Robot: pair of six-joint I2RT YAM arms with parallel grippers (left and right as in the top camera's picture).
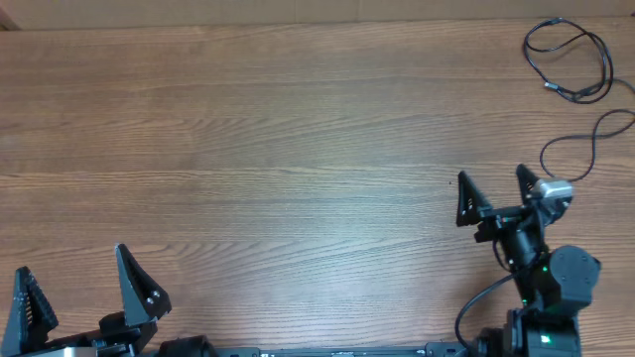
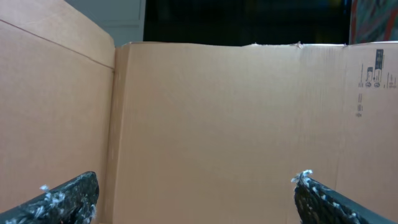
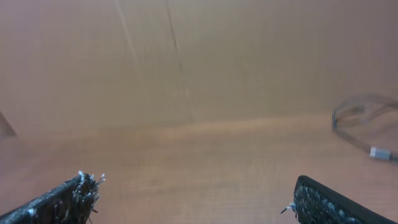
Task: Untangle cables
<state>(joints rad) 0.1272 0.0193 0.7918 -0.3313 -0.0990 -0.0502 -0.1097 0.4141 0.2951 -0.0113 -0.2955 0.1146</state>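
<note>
Both pairs of fingers spread wide and empty above the wooden worktop (image 1: pixel 248 149).
The cables (image 1: pixel 578 95) lie in loose loops ahead and to the right of the right fingers (image 1: pixel 468 201), near them; the left fingers (image 1: pixel 136 288), well apart from the cables, face a cardboard wall (image 2: pixel 230 124).

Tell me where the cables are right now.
In the overhead view the cables lie in loose loops at the table's far right corner, beyond the open right gripper, which is not touching them.

Matt wood-grain table (image 1: pixel 248 119), cardboard wall (image 2: pixel 224 124)
</note>
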